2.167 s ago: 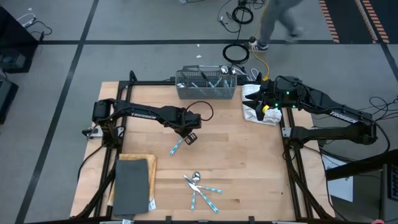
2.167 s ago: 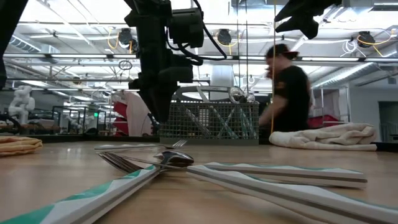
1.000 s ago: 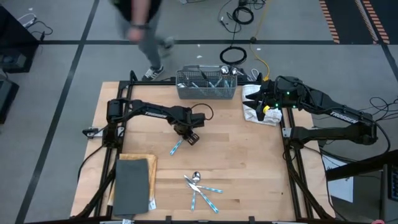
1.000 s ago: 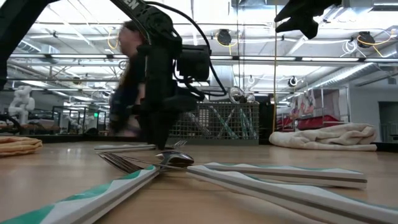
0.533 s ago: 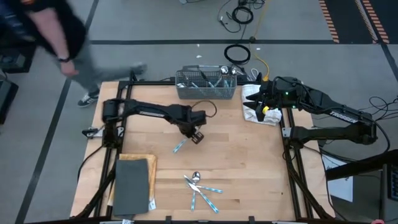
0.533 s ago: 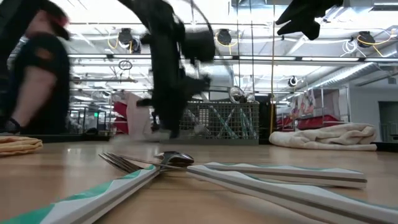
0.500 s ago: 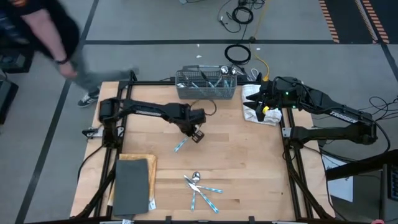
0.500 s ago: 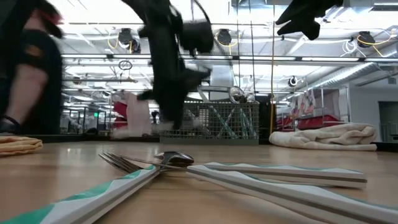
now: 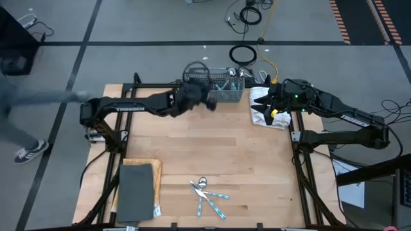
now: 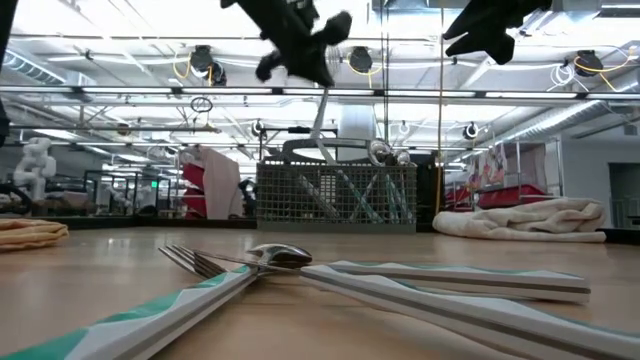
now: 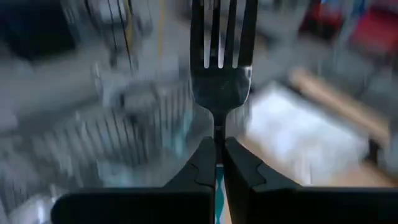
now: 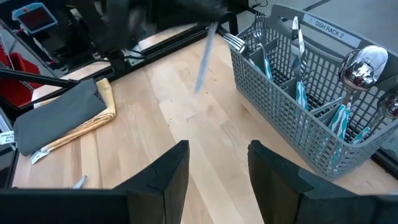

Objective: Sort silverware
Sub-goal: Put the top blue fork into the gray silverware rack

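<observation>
A: Wooden worktop (image 9: 244, 160), grey mesh basket (image 9: 226, 88) at its far edge?
B: Yes. Left hand (image 11: 217, 163), fully closed, pinches a fork (image 11: 219, 68) beside the basket: shiny tines up, blue patterned handle. Right hand (image 12: 216, 163) hangs open, empty, over the white towel (image 9: 262, 117).

Glossy metal fork (image 11: 219, 74), grey wire-mesh basket (image 12: 305, 112), smooth pale wooden table (image 9: 244, 160).

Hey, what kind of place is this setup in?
Likely a robotics lab or workshop in an industrial hall: a wooden table in a metal frame with two robot arms, cables on a grey floor with taped lines, and exposed ceiling trusses with strip lights.
</observation>
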### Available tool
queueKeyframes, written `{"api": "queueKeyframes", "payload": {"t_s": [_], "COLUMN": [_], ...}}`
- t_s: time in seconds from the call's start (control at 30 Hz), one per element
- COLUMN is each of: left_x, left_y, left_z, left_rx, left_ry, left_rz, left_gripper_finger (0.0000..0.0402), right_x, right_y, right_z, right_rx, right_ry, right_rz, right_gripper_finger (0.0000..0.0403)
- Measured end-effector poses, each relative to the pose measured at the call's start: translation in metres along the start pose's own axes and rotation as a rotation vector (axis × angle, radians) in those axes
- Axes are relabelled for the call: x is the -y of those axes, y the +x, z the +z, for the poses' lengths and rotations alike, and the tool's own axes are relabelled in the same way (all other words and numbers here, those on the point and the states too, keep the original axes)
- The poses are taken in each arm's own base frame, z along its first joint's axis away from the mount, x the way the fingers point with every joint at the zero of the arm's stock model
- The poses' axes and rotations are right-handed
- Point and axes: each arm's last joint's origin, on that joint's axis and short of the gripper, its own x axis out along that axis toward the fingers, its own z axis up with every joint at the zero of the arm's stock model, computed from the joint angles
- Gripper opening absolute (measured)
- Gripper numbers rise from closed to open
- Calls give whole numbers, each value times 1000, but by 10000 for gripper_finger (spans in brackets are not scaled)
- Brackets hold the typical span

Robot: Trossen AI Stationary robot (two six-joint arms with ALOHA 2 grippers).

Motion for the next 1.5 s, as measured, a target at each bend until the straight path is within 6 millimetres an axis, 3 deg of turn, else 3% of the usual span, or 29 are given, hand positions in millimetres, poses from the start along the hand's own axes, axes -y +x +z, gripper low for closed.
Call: {"api": "queueKeyframes", "payload": {"t_s": [0.13,0.27,0.4,0.8,1.13,1.3,1.5], "left_x": [-12,-32,-49,-54,-49,-47,-50], "left_y": [14,31,51,102,127,127,119], "left_z": [21,26,29,-7,-39,-43,-40], "left_rx": [178,225,280,362,295,198,137], "left_ry": [50,121,80,-29,-51,52,112], "left_rz": [89,284,353,340,290,183,211], "left_gripper_finger": [12,12,12,11,12,78,162], "right_x": [0,0,0,0,0,0,0], "right_y": [0,0,0,0,0,0,0], "right_z": [0,0,0,0,-1,-1,-1], "right_rx": [1,0,0,-4,-5,-5,-6], "right_ry": [6,13,18,18,18,16,7], "right_rz": [0,0,0,-1,-1,-1,0], "right_gripper_finger": [153,153,153,153,153,153,153]}}
